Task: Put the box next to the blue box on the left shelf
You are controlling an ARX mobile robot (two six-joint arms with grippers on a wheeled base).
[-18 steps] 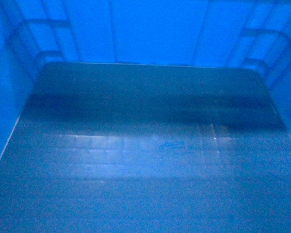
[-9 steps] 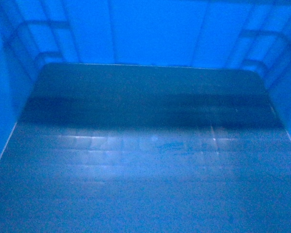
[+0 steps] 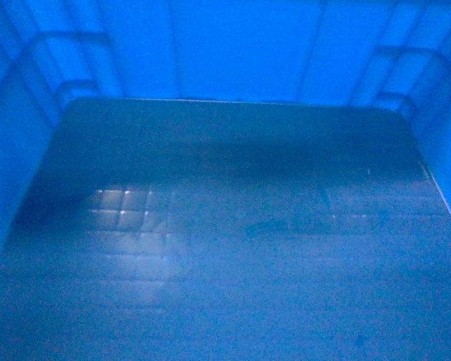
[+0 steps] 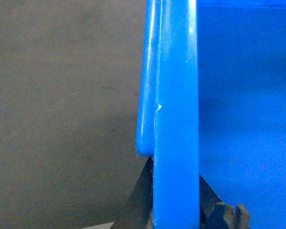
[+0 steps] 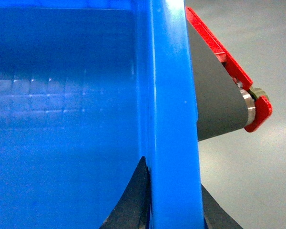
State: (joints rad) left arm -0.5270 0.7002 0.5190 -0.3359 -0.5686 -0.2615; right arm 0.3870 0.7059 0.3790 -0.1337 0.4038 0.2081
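box [image 3: 233, 226] fills head view, floor glare now lower left, dark band now slanting: crate turning in transit | left gripper [image 4: 175, 210] clamped on rim, frame bottom | right gripper [image 5: 174, 205] clamped on opposite rim | shelf unseen, placement pending

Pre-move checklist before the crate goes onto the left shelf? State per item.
1. Left gripper on the box rim: ok, dark fingers sit on both sides of the wall.
2. Right gripper on the opposite rim: ok, fingers straddle the wall the same way.
3. Box empty: ok, the head view shows only its bare grid floor.
4. Shelf and the other blue box located: cannot tell, the crate interior fills the head view.
5. Clearance on the right: not ok, a grey roller with red end bracket sits just past the rim.
6. Box level: cannot tell.
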